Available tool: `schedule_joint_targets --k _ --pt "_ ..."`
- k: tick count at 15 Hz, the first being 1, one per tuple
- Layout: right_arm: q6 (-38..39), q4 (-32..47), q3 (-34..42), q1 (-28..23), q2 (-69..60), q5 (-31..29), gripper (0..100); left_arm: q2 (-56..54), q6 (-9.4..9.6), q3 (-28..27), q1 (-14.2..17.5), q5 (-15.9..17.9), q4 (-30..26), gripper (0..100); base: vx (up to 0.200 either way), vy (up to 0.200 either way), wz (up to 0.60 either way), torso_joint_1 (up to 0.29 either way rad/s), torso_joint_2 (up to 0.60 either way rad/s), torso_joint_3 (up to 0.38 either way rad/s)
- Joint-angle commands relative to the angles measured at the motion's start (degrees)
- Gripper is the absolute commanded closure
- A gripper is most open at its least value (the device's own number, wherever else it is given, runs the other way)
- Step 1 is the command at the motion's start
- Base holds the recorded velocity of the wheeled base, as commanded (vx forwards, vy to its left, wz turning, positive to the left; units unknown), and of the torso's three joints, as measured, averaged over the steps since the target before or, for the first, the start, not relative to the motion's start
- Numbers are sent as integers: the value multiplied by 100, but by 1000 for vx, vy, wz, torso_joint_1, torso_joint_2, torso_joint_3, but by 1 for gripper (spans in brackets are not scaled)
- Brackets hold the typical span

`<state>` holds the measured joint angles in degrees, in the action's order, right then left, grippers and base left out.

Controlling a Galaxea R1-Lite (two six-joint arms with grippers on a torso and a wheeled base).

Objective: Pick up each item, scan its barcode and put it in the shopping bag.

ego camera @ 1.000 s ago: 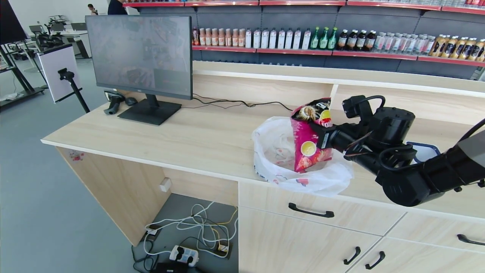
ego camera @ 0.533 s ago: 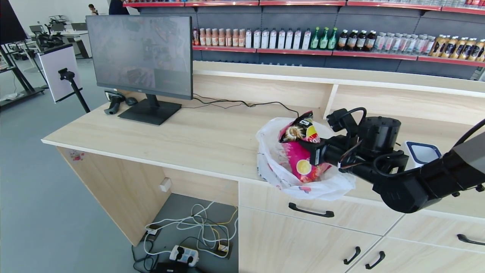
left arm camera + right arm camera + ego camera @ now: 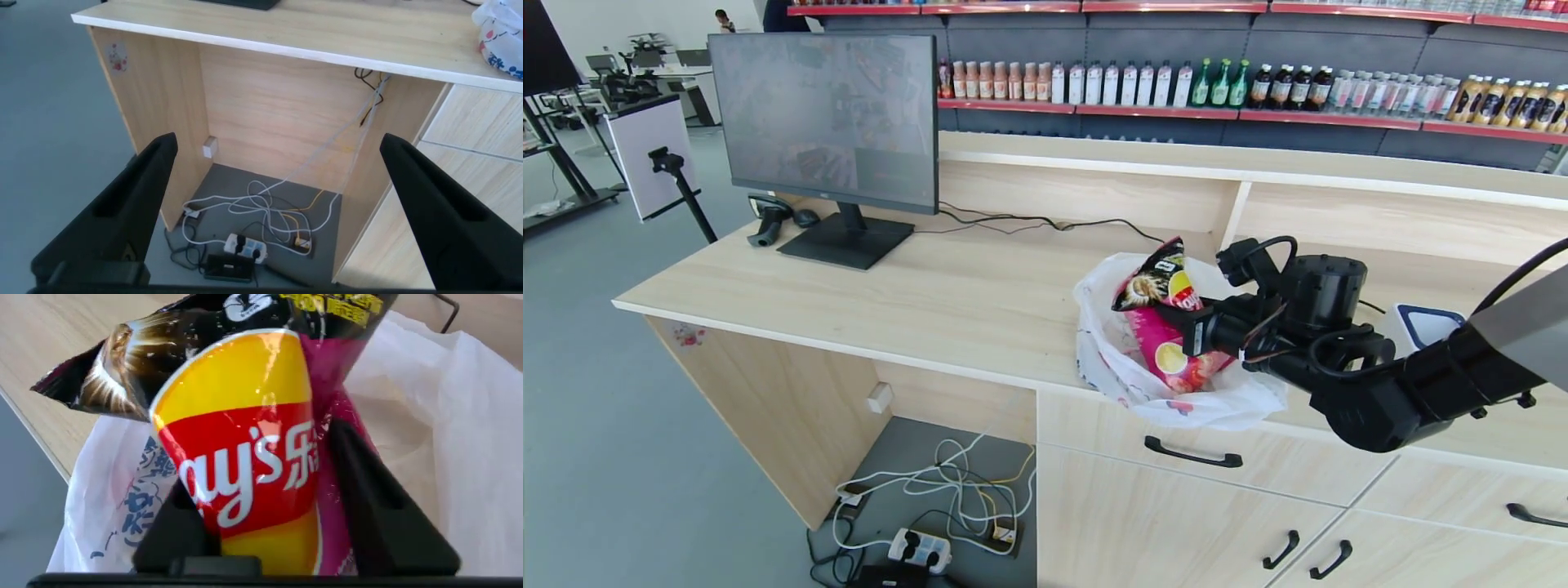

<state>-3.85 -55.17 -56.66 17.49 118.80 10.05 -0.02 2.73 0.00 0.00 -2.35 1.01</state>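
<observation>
**Counter** [image 3: 947, 302]: Long wooden top. Between the monitor [image 3: 829, 122] on the robot's left and the shopping bag there is a broad stretch of bare surface. A raised back wall stands close behind the bag, and a cable [image 3: 1045, 220] runs along its foot.

**Shopping bag** [image 3: 1107, 343]: White plastic with its mouth open. It sits at the counter's front edge, and its skirt hangs over the drawers. Judged at risk of being dragged off by any forward pull.

**Chip bag** [image 3: 1168, 327]: Lower half is inside the shopping bag, and the top leans out above the rim. Placing is judged nearly complete, with release and withdrawal outstanding. Whether it has been scanned cannot be told.

**Right gripper** [image 3: 1192, 327]: Clamped across the middle of the chip bag.

**Left gripper** [image 3: 278, 171]: Spread wide and holding nothing, above counter height in front of the counter's open recess.
</observation>
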Motion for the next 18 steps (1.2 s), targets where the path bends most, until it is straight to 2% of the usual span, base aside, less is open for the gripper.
schedule_joint_targets --k 1,4,6,10,12,16,18 --pt "34 -125 15 0 -6 -3 0 2 -1 0 0 -2 4 0 0 0 0 0 0 0" --pt "350 -565 384 -18 -269 -20 0 2 -27 0 0 -2 4 0 0 0 0 0 0 0" --pt "420 -565 1017 -53 -797 -20 0 2 -36 0 0 -2 4 0 0 0 0 0 0 0" --pt "473 -521 1500 -150 -1834 -46 0 2 -71 0 0 -11 -5 0 0 0 0 0 0 0" --pt "491 -257 2151 -115 -2695 -222 0 2 -150 0 0 -11 -5 0 0 0 0 0 0 0" --pt "535 -90 4225 -106 -4391 -697 0 2 -132 0 0 -2 -13 0 0 0 0 0 0 0" --pt "376 -90 4796 -106 -5024 -943 0 2 -141 0 0 -2 -5 0 0 0 0 0 0 0"
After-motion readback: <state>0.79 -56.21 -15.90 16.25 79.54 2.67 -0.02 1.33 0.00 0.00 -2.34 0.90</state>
